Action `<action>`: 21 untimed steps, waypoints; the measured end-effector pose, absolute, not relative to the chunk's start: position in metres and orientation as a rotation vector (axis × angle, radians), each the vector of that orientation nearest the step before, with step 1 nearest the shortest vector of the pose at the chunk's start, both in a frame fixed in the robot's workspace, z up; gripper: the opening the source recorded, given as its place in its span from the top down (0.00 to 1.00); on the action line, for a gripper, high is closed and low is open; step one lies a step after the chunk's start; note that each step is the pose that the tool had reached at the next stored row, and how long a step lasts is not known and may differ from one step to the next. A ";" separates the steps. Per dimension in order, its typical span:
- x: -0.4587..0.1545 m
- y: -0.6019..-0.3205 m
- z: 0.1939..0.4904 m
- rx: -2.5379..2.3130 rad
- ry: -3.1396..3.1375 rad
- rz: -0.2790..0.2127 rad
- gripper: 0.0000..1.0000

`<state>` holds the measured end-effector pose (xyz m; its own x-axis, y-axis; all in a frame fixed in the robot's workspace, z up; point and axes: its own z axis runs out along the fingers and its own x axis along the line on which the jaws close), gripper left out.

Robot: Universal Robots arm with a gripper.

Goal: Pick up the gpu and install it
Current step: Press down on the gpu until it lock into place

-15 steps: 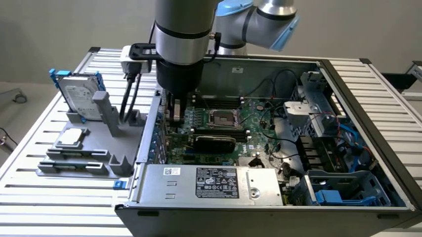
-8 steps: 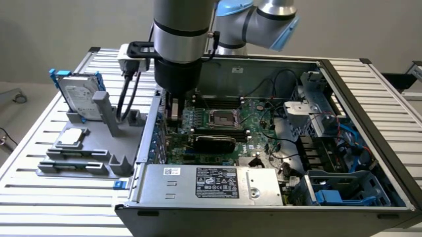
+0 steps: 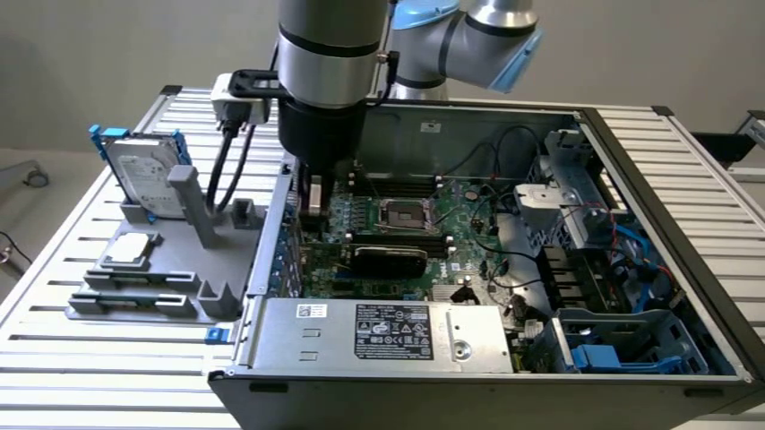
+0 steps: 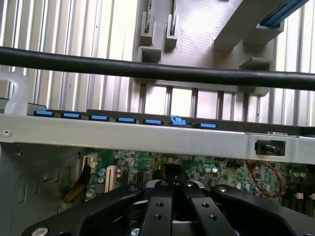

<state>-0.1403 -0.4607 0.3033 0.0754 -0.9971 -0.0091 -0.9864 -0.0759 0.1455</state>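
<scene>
Exterior view: high, off the table's [image 3: 72, 358] front edge, angled down into the open computer case [image 3: 669, 179]. Wrist view: close over the case's side rail [image 4: 147, 135], facing the grey parts holder [image 4: 206, 29]. Shared: motherboard [image 3: 395, 215], holder.

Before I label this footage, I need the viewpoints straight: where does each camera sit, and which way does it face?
Exterior view: off the arm, raised, looking down into the open computer case; the arm descends with its gripper above the motherboard.
Wrist view: on the wrist, looking past the shut gripper over the case wall toward the grey parts holder.
Shared: gripper, motherboard, case, parts holder.
</scene>
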 end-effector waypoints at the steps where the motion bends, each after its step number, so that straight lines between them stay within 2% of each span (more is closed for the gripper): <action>1: -0.140 -0.461 0.305 2.226 -2.063 -0.160 0.89; 10: -0.140 -0.460 0.306 2.212 -2.054 -0.141 0.89; 21: -0.146 -0.456 0.305 2.212 -2.053 -0.141 0.89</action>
<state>-0.1464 -0.4564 0.3053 0.0754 -0.9971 0.0137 -0.9859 -0.0725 0.1510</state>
